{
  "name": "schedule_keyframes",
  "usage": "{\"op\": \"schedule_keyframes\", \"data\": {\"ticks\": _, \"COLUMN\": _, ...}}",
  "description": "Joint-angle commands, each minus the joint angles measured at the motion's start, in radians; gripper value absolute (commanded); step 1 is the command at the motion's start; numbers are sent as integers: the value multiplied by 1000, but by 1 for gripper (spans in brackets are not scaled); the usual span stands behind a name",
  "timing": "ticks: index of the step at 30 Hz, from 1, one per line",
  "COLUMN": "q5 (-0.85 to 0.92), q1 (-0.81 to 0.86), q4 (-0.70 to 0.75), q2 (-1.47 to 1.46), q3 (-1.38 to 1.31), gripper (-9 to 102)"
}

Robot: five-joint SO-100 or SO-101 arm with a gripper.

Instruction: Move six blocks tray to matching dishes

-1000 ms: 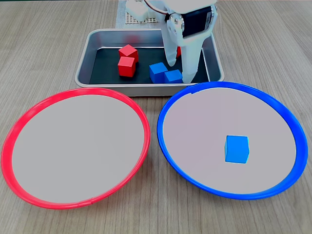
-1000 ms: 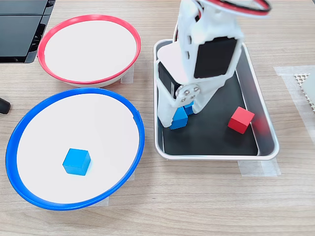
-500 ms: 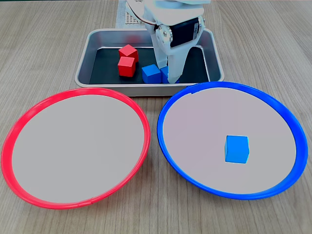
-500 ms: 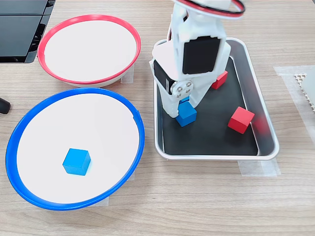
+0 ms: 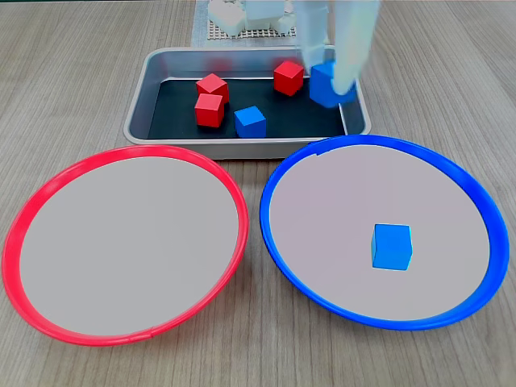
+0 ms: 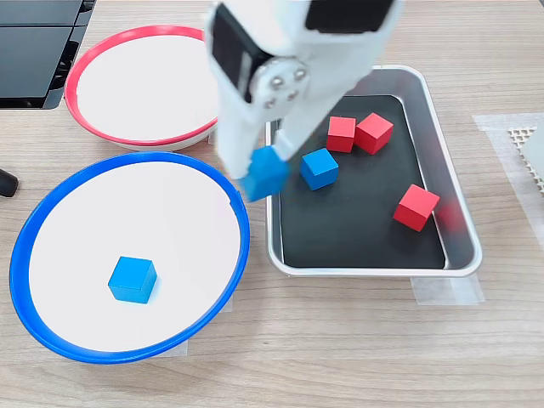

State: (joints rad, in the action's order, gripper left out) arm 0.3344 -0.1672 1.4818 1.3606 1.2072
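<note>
My gripper (image 6: 265, 172) is shut on a blue block (image 6: 270, 177) and holds it in the air, over the gap between the tray (image 6: 365, 270) and the blue-rimmed dish (image 6: 127, 212). In a fixed view the gripper (image 5: 329, 85) is motion-blurred, with the blue block (image 5: 322, 89) above the tray's (image 5: 201, 140) right end. Inside the tray lie three red blocks (image 6: 341, 133) (image 6: 374, 133) (image 6: 416, 206) and one blue block (image 6: 319, 168). Another blue block (image 5: 392, 246) rests in the blue-rimmed dish (image 5: 322, 218). The red-rimmed dish (image 5: 129, 242) holds nothing.
A black device (image 6: 34, 42) lies at the top left corner, behind the red-rimmed dish (image 6: 153, 85). A white perforated mat (image 6: 527, 140) sits beyond the tray's far side. The arm's base stands on it behind the tray. Wooden tabletop surrounds the dishes.
The gripper shut on a blue block in the tray, lifted it and swung it out toward the blue-rimmed dish. The other blue block in the tray got nudged aside.
</note>
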Motion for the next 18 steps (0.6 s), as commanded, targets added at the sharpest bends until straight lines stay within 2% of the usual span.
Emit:
{"op": "schedule_keyframes", "data": {"ticks": 1, "q5": -20, "q1": -25, "q4": -167, "q2": -25, "q3": -63, "gripper": 5}}
{"op": "schedule_keyframes", "data": {"ticks": 4, "q5": -5, "q1": -43, "q4": -238, "q2": -89, "q3": -64, "gripper": 6}}
{"op": "schedule_keyframes", "data": {"ticks": 11, "q5": 9, "q1": -26, "q4": -195, "q2": -160, "q3": -61, "gripper": 23}}
{"op": "schedule_keyframes", "data": {"ticks": 12, "q5": 12, "q1": -23, "q4": -187, "q2": -160, "q3": -58, "gripper": 23}}
{"op": "schedule_keyframes", "data": {"ticks": 15, "q5": 94, "q1": -12, "q4": -114, "q2": -132, "q3": -58, "gripper": 6}}
{"op": "schedule_keyframes", "data": {"ticks": 18, "q5": 166, "q1": 26, "q4": 101, "q2": -72, "q3": -63, "gripper": 4}}
